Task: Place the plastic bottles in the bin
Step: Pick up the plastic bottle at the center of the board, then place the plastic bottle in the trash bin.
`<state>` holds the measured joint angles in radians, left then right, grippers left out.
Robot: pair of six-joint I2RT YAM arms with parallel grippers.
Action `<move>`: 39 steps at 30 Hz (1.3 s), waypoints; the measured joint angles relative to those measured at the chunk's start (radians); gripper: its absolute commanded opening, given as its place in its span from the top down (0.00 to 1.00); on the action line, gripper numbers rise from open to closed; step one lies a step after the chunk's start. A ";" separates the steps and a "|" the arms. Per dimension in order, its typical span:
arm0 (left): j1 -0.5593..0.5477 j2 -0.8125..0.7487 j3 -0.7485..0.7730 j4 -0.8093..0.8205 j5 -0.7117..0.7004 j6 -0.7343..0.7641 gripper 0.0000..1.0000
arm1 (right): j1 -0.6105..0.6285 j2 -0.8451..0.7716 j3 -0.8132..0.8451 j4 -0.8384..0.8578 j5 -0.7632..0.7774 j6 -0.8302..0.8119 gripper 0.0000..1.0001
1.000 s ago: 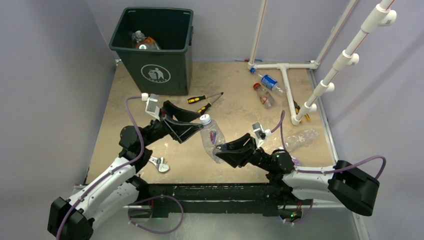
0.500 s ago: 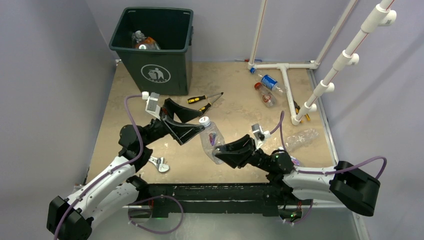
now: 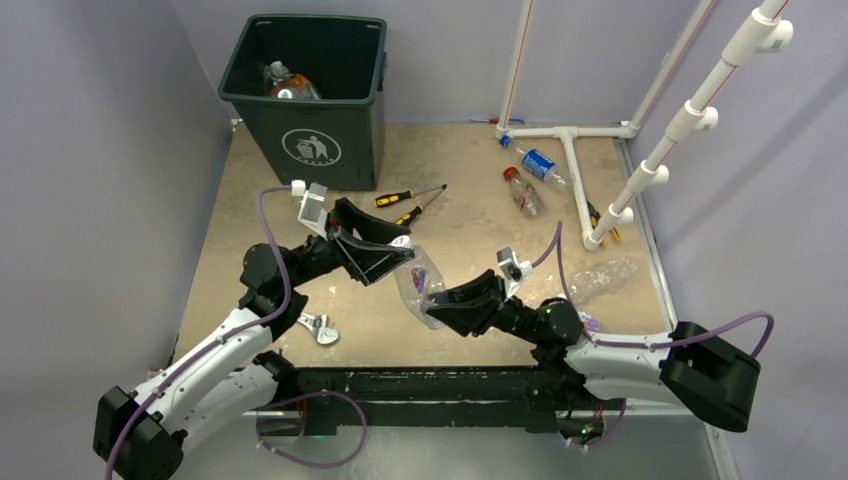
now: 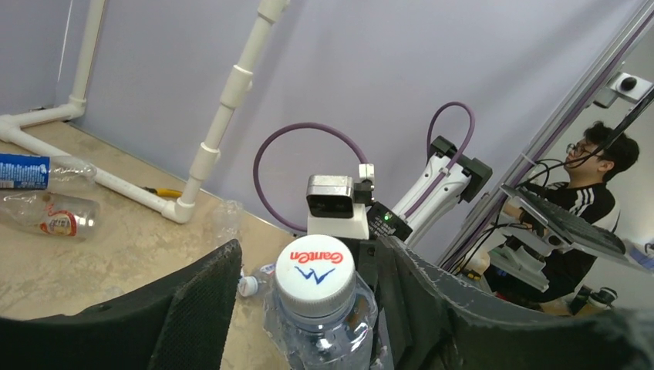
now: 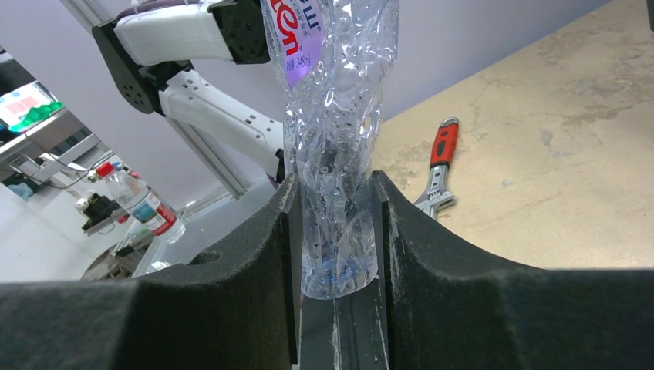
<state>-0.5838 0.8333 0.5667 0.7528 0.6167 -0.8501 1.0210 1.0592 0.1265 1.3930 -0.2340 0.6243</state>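
Right tool (image 5: 335,231) is clamped on the base end of a clear plastic bottle (image 5: 332,116) with purple print on its label. Both fingers (image 5: 254,254) press flat against the crumpled wall. The bottle is off the worktop (image 3: 460,170), above the near-middle area, and tilted with its white cap (image 4: 315,274) towards the left arm. Left tool (image 4: 308,262) stands wide apart, one finger on each side of the cap with a gap on both sides, so it grips nothing. The bin (image 3: 350,140) is at the far left corner, upright and well apart from the held bottle, logo side facing the arms. Bottles in the bin (image 3: 285,85) are visible, one with an orange label; the count cannot be told. On the worktop at far right, a blue-label bottle (image 3: 538,163) lies just beside the white pipe frame (image 3: 572,165), with a red-capped bottle (image 3: 523,190) near it. A crushed clear bottle (image 3: 605,275) lies nearer the right arm. Two screwdrivers (image 3: 410,196) lie in front of the bin, and a red-handled wrench (image 5: 437,166) beside the left arm.
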 measured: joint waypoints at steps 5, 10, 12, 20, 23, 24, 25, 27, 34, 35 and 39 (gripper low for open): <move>-0.013 0.003 0.000 -0.029 0.009 0.010 0.51 | 0.000 0.000 0.014 -0.006 0.000 -0.001 0.86; -0.019 0.007 0.005 -0.037 0.013 0.026 0.88 | 0.000 0.010 0.027 -0.021 0.004 -0.006 0.85; -0.021 0.007 0.007 -0.039 0.016 0.034 1.00 | 0.000 0.014 0.027 -0.022 0.006 -0.009 0.76; -0.022 0.003 0.099 -0.151 -0.040 0.138 1.00 | 0.001 -0.038 0.069 -0.146 0.003 -0.002 0.01; -0.024 0.005 0.204 -0.246 -0.119 0.225 1.00 | 0.001 -0.151 0.093 -0.286 0.009 -0.010 0.01; -0.026 0.009 0.251 -0.276 -0.155 0.271 1.00 | 0.000 -0.198 0.107 -0.346 0.014 -0.016 0.01; -0.027 0.017 0.297 -0.304 -0.190 0.307 1.00 | 0.000 -0.248 0.121 -0.404 0.019 -0.024 0.01; -0.027 0.051 0.423 -0.343 -0.303 0.408 1.00 | 0.002 -0.361 0.151 -0.527 0.047 -0.044 0.01; -0.024 0.260 0.731 -0.205 -0.815 0.766 1.00 | 0.002 -0.631 0.181 -0.824 0.200 -0.099 0.01; -0.019 0.306 0.775 -0.164 -0.867 0.815 1.00 | 0.002 -0.636 0.181 -0.847 0.215 -0.102 0.01; 0.072 0.546 0.977 -0.101 -0.953 0.914 1.00 | 0.002 -0.604 0.180 -0.930 0.248 -0.108 0.01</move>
<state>-0.5114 1.3788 1.5436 0.6518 -0.3367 0.0639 1.0229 0.4549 0.3065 0.4625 0.0143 0.5159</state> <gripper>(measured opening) 0.355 0.987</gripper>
